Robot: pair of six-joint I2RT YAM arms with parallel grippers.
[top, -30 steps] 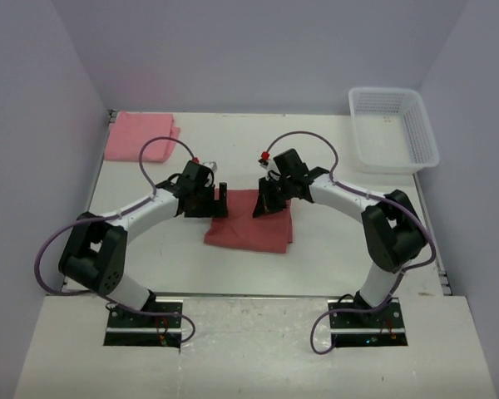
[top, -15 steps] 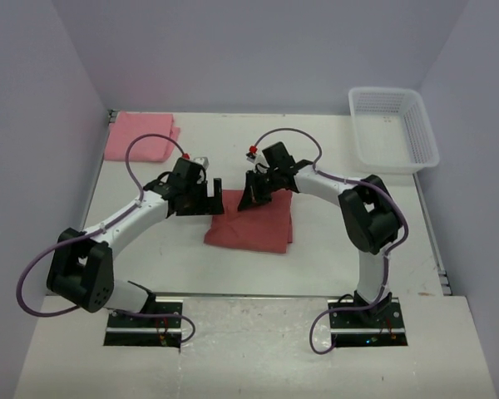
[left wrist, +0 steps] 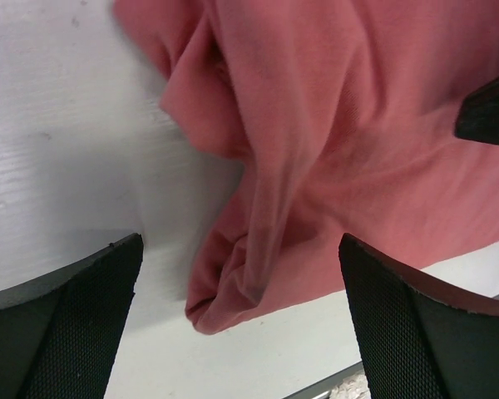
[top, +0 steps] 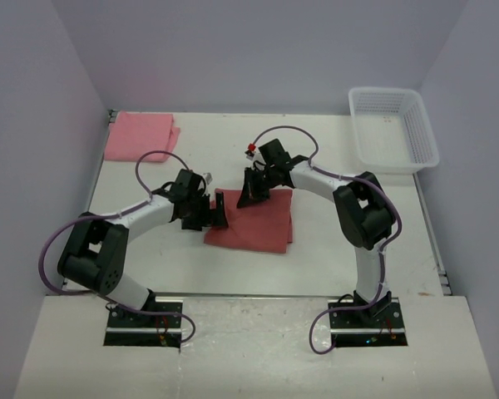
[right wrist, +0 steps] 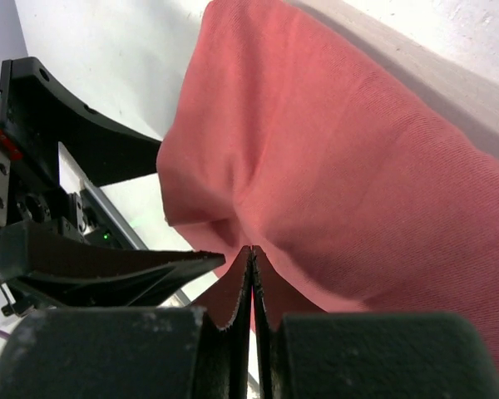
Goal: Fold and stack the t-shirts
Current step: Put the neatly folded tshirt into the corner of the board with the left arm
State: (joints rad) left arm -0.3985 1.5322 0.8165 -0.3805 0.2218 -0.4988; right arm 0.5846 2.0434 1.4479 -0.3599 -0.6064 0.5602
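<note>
A dusty brick-red t-shirt [top: 262, 220], folded into a rough square, lies mid-table. Its left edge is bunched into a ridge [left wrist: 258, 249]. My left gripper [top: 212, 214] stands open at that left edge, its jaws wide either side of the bunched corner [left wrist: 241, 258] and touching nothing. My right gripper [top: 251, 189] is at the shirt's far edge, left of the middle. Its jaws are shut, with the tips empty above the cloth. A lighter pink t-shirt [top: 140, 135] lies folded at the back left.
A white lattice basket [top: 424, 133] stands at the back right corner. Purple walls close in the table on three sides. The two grippers are close together; the right one's finger [left wrist: 491, 108] shows in the left wrist view.
My left gripper finished opening and pulled back toward me to the red shirt's left edge. My right gripper shifted left along the shirt's far edge, staying shut.
</note>
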